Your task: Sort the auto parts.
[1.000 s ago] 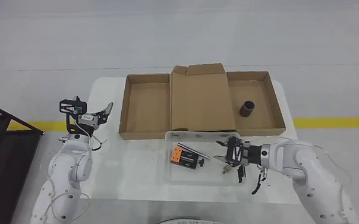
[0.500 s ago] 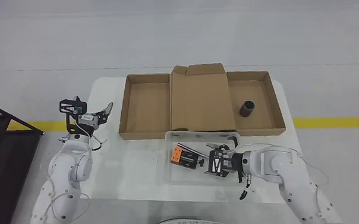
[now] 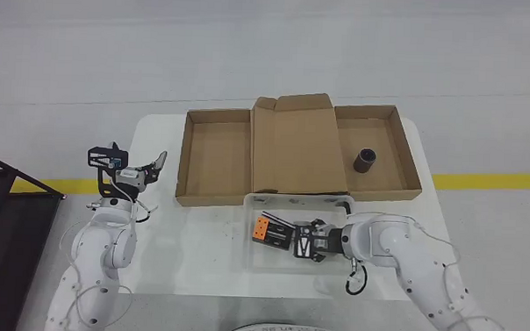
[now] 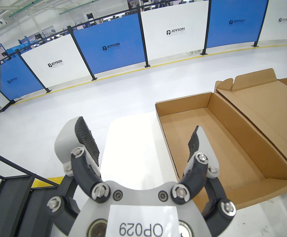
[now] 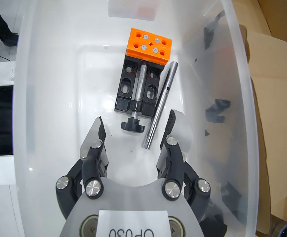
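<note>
- Right gripper was down inside the bin, jaws spread wide with nothing in them.
- The vise (orange block, black base) lay flat on the bin floor just ahead of that gripper. Its screw knob poked in between the fingertips, but neither one touched it.
- The rod lay right alongside the vise, touching its black base from what I could tell, with its near end just beside one finger.
- Left gripper hung released too, off at the left edge of the desk, near the box but well apart from the bin.
- Progress, my read: one down. A dark sleeve stood in the box's right compartment, and that was the only part I could see in the box.
- Left to do: the vise and rod both sat in the bin, so at least two parts to go. Some dark shapes showed through the bin wall, too smeared to say what they were.
- The step in hand looked like a pick from the bin. Whether it was lined up for the knob or the rod, I honestly couldn't tell.
</note>
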